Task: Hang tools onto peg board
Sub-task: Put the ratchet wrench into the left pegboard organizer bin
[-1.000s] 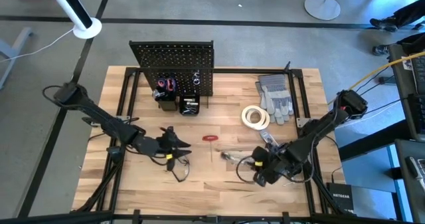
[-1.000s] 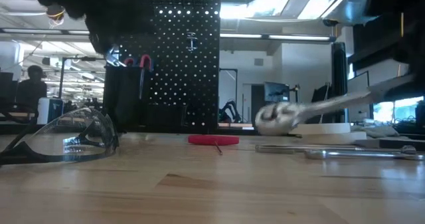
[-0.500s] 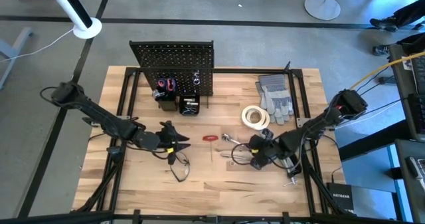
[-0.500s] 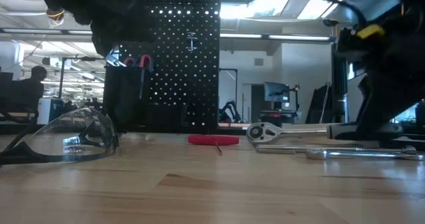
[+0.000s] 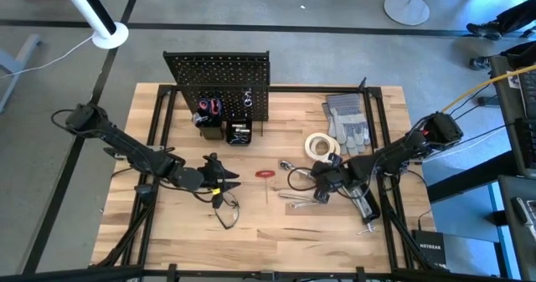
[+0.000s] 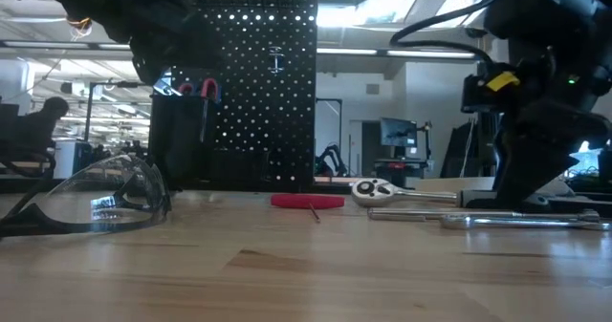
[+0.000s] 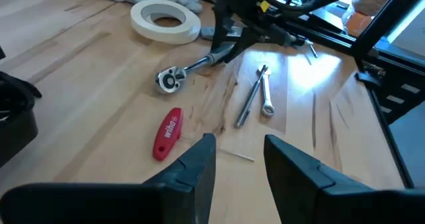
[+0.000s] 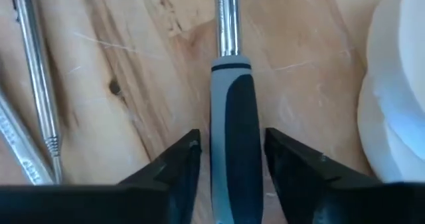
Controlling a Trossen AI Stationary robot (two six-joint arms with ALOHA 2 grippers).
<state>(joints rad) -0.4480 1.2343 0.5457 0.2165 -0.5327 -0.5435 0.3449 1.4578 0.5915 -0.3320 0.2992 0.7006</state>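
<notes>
The ratchet lies flat on the table, its head [image 5: 286, 164] toward the left and its black-and-grey handle [image 8: 232, 117] between the fingers of my right gripper [image 8: 229, 151]. That gripper is open, and a narrow gap shows on each side of the handle. My left gripper [image 7: 240, 147] hovers open left of centre with nothing between its fingers. The safety glasses [image 6: 96, 203] rest on the table below and near it. The peg board [image 5: 219, 85] stands upright at the far middle, with red-handled tools [image 5: 208, 110] in its bins.
A small red-handled tool [image 7: 167, 132] lies between the two grippers. A slim wrench and a slim metal rod lie near the ratchet. The white tape roll [image 5: 322, 146] and grey gloves [image 5: 347, 119] sit at the far right, close beside my right arm.
My right gripper has come down and gone toward the table's far edge and a little left, carrying the ratchet. The ratchet was lifted and slanted a second ago. Now it lies flat on the table, with its head nearer the red-handled tool.
</notes>
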